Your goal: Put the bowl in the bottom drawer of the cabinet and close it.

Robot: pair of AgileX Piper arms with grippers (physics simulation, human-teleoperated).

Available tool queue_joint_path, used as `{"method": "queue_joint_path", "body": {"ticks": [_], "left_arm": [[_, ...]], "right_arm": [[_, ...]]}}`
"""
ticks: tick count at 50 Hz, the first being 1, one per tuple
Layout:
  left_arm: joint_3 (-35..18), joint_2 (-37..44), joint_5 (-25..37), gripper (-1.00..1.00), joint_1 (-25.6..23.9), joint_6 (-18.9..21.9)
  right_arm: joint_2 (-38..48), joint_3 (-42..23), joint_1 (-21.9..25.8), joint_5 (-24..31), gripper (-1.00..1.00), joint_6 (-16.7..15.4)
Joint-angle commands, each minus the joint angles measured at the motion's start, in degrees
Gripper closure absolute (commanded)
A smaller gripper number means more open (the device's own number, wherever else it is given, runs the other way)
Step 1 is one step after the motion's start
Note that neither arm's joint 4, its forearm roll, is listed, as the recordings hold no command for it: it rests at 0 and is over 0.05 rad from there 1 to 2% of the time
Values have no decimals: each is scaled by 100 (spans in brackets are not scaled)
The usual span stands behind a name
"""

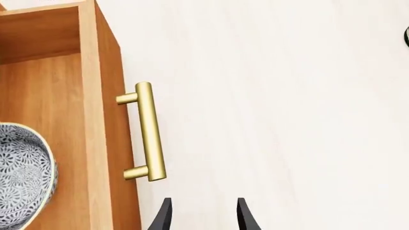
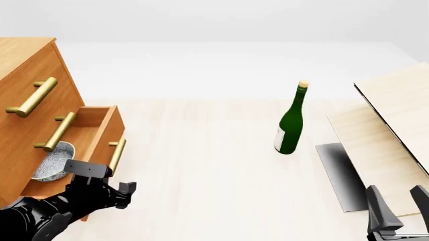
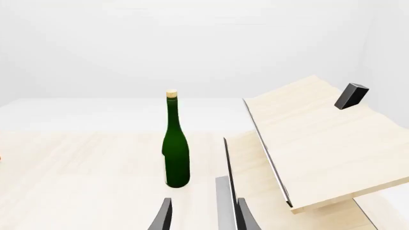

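The honey-brown cabinet stands at the table's left. Its bottom drawer is pulled out. Inside the drawer lies the speckled white-grey bowl, which the left wrist view also shows as the bowl behind the drawer's front board. My left gripper is open and empty. It hovers just in front of the drawer's brass handle, apart from it, with the left gripper showing only its two dark tips. My right gripper stands open and empty at the near right.
A green wine bottle stands upright mid-table, seen as the bottle ahead of the right gripper. Pale wooden boards with a grey panel lean at the right. The two upper drawers are shut.
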Motion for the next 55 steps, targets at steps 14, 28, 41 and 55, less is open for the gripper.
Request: {"method": "queue_joint_path", "body": {"ticks": [14,28,41,55], "left_arm": [[405,425,25,-100,441,11],[468,553,-97,-100,649,-14],[585,613,-199,-100,875,-30],[726,700,-329,-100,1349,95]], "right_arm": [[-2,0,0,1,-100,1],[-1,0,1,0,-100,-2],[-4,0,0,1,-100,2],[-2,0,0,0,-100,1]]}}
